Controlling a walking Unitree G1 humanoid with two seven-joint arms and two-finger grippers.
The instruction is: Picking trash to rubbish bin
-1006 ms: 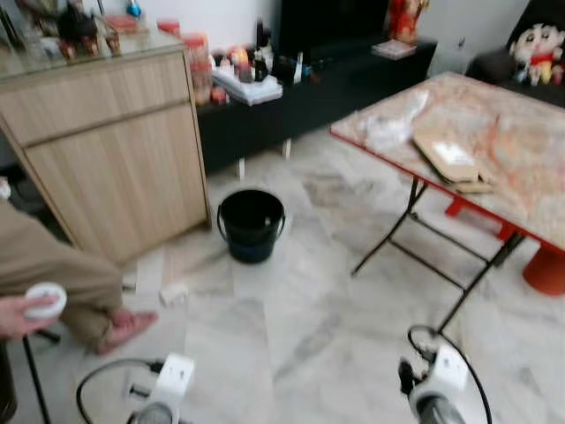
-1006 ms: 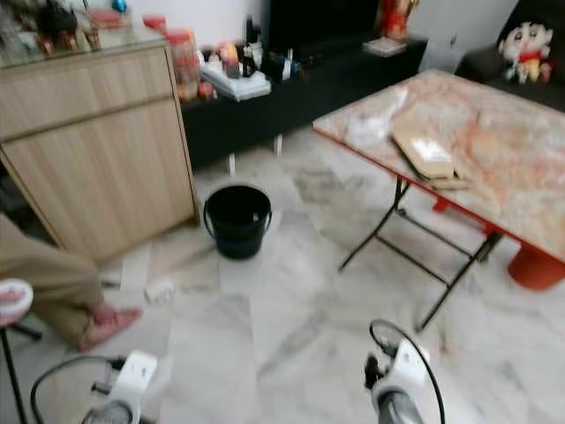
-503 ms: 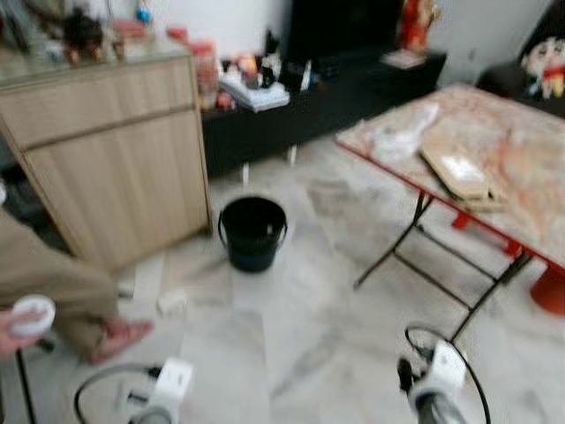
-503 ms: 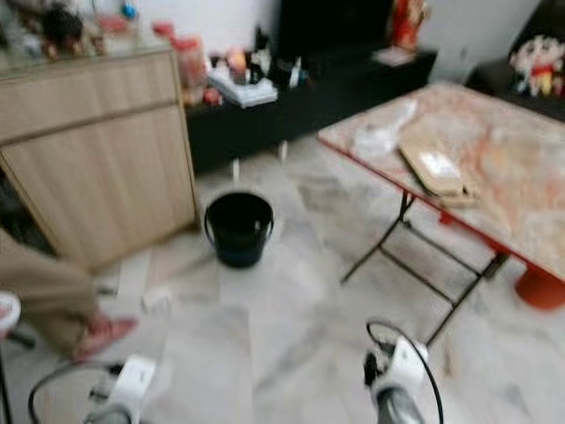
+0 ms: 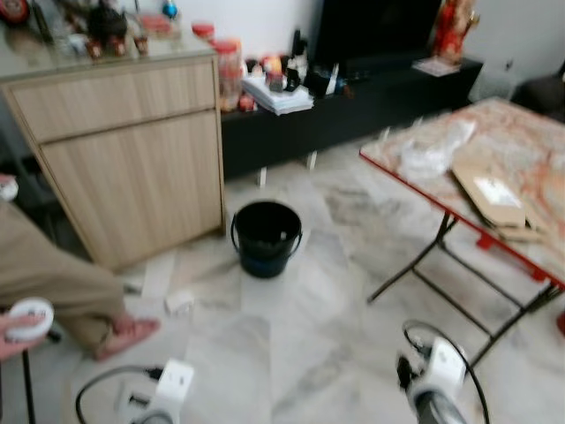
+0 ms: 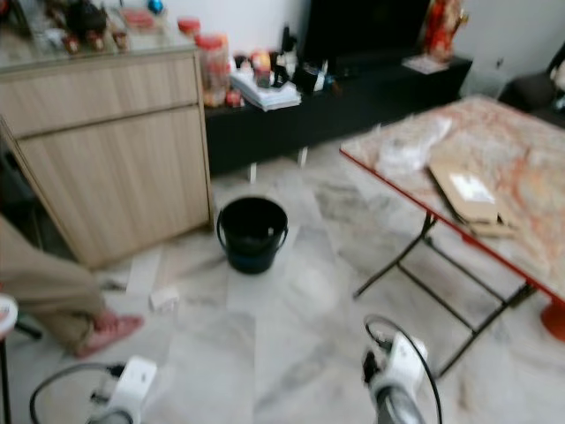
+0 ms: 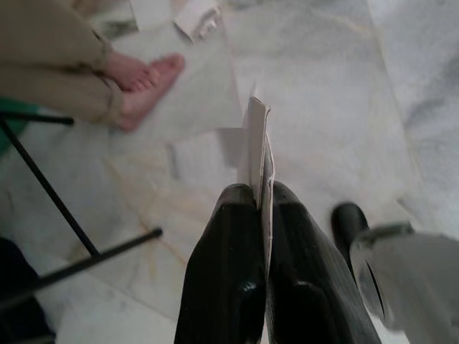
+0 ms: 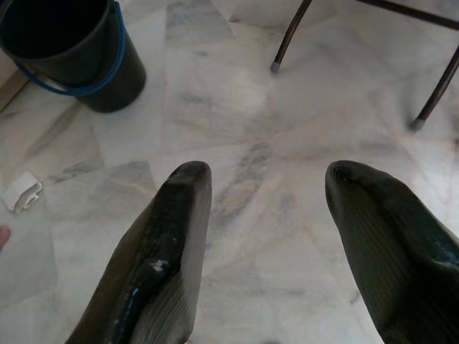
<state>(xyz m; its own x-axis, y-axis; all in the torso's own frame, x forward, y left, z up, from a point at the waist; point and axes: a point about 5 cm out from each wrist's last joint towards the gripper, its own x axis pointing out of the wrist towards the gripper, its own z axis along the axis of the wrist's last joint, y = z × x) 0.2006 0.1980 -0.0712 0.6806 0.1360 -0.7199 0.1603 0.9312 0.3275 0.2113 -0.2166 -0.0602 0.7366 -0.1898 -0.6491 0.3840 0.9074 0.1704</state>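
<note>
Left gripper [image 7: 259,204] is pinching a paper scrap [image 7: 257,143].
Right gripper [image 8: 265,179] is hanging spread wide near the black bucket [image 5: 266,237].

Soft daylight, motion-blurred head views

1. I see a polished, glossy marble floor [image 5: 291,344], grey-veined.
2. The bucket [image 5: 266,237] looks like smooth black plastic.
3. The cabinet [image 5: 132,168] shows matt pale wood grain.
4. My left claw [image 7: 259,197] has glossy black fingers pinching a thin white paper scrap [image 7: 256,140].
5. The folding surface [image 5: 521,177] has a marbled top on thin dark metal legs.
</note>
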